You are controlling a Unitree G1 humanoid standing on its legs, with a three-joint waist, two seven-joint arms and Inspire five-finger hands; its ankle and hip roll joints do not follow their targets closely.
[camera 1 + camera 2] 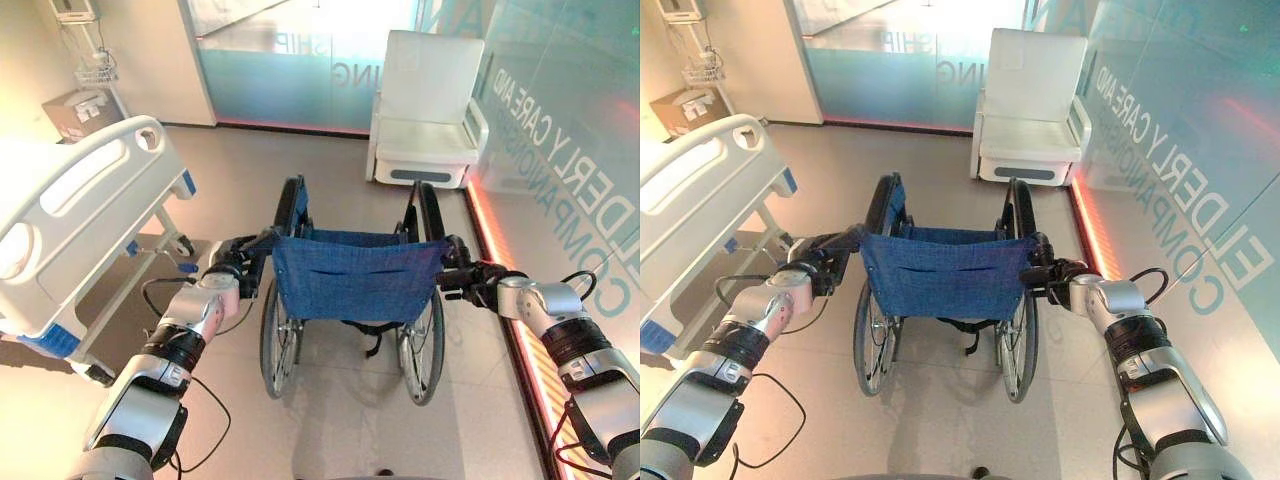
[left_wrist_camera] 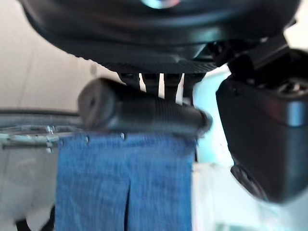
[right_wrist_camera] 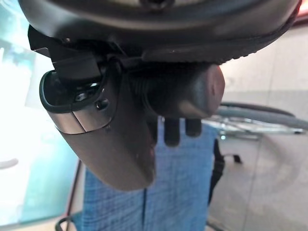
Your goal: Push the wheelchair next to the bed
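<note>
bed (image 1: 70, 215): cut off at left edge | wheelchair (image 1: 355, 275) seat: hidden behind blue backrest

Wheelchair (image 1: 355, 290) has blue woven cloth backrest (image 1: 358, 276), shiny metal wheel spokes (image 1: 420, 345)

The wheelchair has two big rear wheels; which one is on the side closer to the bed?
The rear wheel on the robot's left side, below the left robot hand. The bed stands on that side; the other wheel lies toward the glass wall.
</note>
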